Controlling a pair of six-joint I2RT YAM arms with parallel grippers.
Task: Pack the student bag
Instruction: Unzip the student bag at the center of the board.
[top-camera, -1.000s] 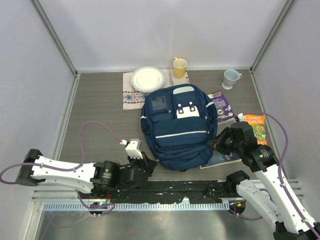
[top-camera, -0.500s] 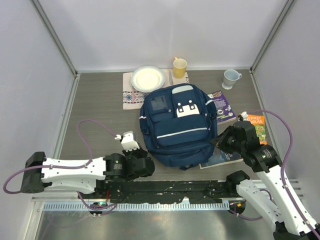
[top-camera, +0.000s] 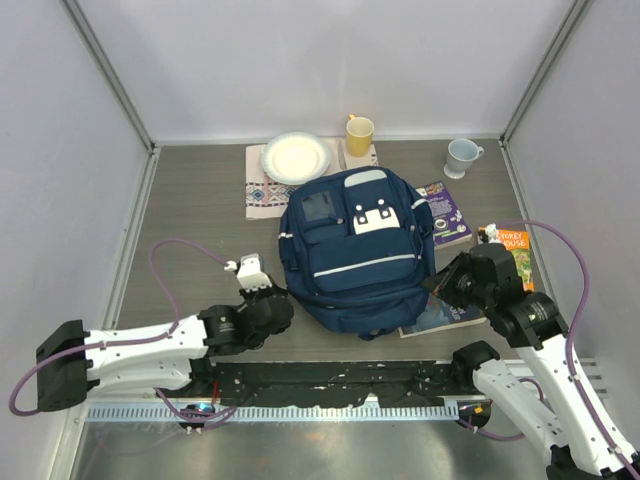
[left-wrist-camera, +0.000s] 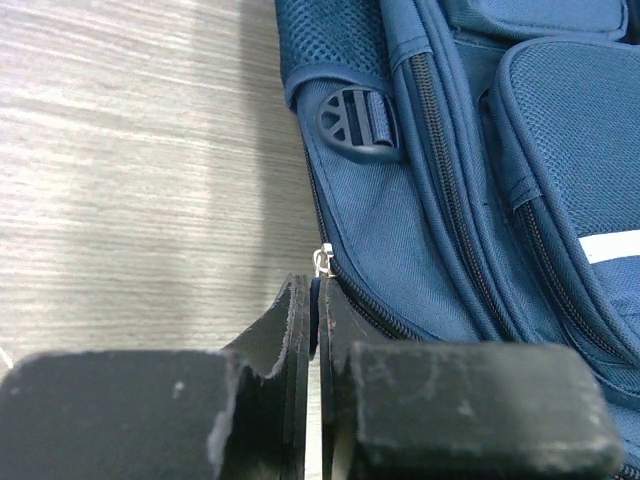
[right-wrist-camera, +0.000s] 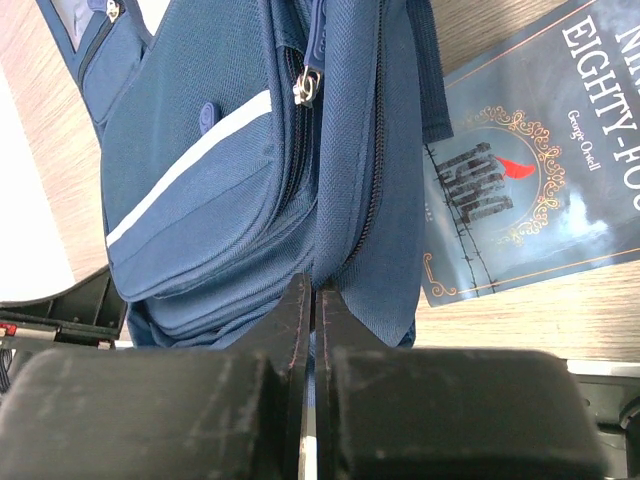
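student bag (top-camera: 355, 255) at centre of the overhead frame
right gripper (right-wrist-camera: 313, 290) pinches its side fabric over a half-hidden book (right-wrist-camera: 520, 190); left gripper (left-wrist-camera: 318, 300) jaws pressed together by the zipper pull (left-wrist-camera: 321, 262), grip unclear

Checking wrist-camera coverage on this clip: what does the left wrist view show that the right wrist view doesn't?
Only the left wrist view: a dark plastic strap buckle on the bag's side, and a small silver zipper slider right at the tips of the jaws. Only the right wrist view: a blue George Orwell paperback, partly hidden by the bag. Both: the navy student bag, its white stripe, the wood-grain table, and shut jaws meeting a zipper seam.
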